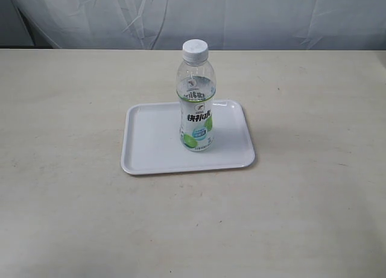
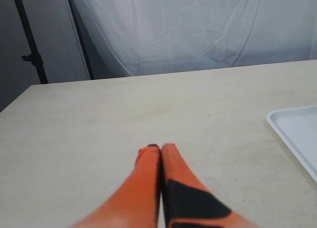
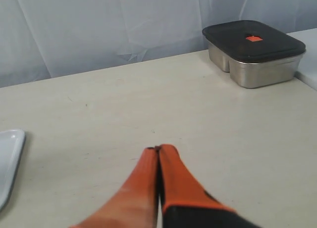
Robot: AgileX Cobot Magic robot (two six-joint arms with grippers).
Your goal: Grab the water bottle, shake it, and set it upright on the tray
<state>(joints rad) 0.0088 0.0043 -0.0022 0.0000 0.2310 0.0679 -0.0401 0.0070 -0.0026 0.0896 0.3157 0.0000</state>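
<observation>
The water bottle (image 1: 196,100), clear with a white cap and a lime label, stands upright on the white tray (image 1: 151,145) in the exterior view. No arm shows in that view. My left gripper (image 2: 160,148) is shut with nothing in it, its orange fingers pressed together over bare table, and a corner of the tray (image 2: 297,134) lies off to one side. Likewise shut and holding nothing, my right gripper (image 3: 158,149) hovers over the table, with the tray's edge (image 3: 10,159) at the frame border.
A steel lunch box with a dark lid (image 3: 253,52) sits on the table in the right wrist view. A white cloth backdrop (image 1: 193,15) hangs behind the table. A dark stand pole (image 2: 29,40) rises beyond the table's corner.
</observation>
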